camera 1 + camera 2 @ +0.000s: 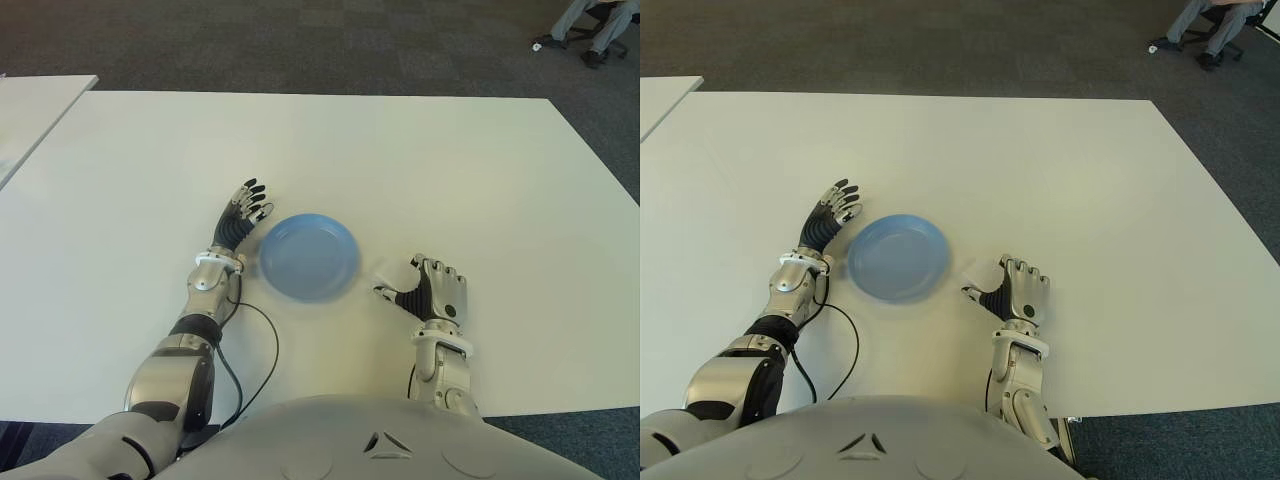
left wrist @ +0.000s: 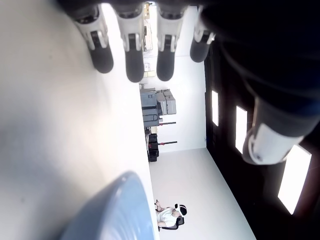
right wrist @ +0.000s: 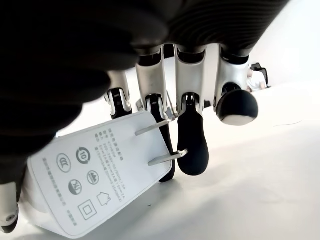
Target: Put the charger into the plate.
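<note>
The robot's right hand [image 1: 432, 290] curls over the white charger [image 3: 100, 175] on the table [image 1: 450, 170], fingers [image 3: 192, 140] wrapped round the block so that its two metal prongs lie across the fingers' inner side; in the eye views the charger shows only as a pale shape by the thumb, on the hand's plate side. The blue plate [image 1: 308, 256] lies empty, near that hand on its inner side, with bare tabletop between. To finish the step well, the grip likely needs to be firm on the smooth casing before the lift, with the carry kept low and the release made over the plate's middle, not its rim. The left hand [image 1: 243, 215] shows just beside the plate's far edge from the right hand, fingers extended and holding nothing, and appears clear of the path. A black cable [image 1: 262, 345] trails by the left forearm; a seated person [image 1: 590, 20] is far beyond the table.
</note>
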Controlling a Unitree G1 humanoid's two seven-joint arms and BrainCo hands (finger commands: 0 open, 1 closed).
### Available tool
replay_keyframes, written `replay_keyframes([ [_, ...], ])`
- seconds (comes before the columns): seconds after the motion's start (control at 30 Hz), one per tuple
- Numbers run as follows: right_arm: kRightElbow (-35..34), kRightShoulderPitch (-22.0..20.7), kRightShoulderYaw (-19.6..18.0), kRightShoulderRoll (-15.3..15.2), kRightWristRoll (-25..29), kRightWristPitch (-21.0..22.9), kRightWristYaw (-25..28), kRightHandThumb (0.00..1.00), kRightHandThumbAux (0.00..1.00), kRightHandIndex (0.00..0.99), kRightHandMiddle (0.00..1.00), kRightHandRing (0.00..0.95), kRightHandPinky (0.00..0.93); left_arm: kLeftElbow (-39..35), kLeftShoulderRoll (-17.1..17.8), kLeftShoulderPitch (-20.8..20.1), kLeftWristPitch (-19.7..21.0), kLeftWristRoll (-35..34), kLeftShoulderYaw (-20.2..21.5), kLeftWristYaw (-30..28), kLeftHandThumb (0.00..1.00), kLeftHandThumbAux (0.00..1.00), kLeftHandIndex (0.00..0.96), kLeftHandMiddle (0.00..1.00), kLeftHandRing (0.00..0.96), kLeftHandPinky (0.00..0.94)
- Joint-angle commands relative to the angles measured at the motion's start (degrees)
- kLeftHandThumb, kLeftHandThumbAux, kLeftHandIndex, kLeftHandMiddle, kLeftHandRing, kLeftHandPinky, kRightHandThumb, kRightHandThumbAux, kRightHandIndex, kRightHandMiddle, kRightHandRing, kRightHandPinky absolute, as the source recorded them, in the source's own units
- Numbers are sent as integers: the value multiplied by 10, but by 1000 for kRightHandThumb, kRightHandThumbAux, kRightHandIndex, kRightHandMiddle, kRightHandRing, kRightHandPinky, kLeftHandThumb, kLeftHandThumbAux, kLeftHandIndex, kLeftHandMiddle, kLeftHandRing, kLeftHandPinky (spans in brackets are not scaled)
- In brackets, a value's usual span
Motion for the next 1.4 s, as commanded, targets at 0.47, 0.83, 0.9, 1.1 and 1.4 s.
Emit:
replay_keyframes([
  [0.47,-44,-84,-13,5,-21,11,74,746,709,441,864,870,880,38,-20,47,33,8,-6,17,0,579,42,172,168,145],
  [0.83,-55,-123,-12,10,-28,-3,74,748,709,441,869,875,885,41,-22,45,35,4,-4,12,0,580,34,164,159,132],
  [0.9,-54,-134,-8,14,-30,-5,76,748,709,441,869,877,886,41,-22,45,36,4,-3,12,0,576,34,161,154,125],
  [1.1,-51,-160,6,27,-32,-7,84,746,709,441,868,877,890,42,-24,45,36,2,0,15,0,575,39,166,158,131],
  [1.4,-17,-205,35,50,-39,-9,81,747,709,441,869,879,888,38,-29,45,36,0,1,18,0,575,42,176,169,150],
])
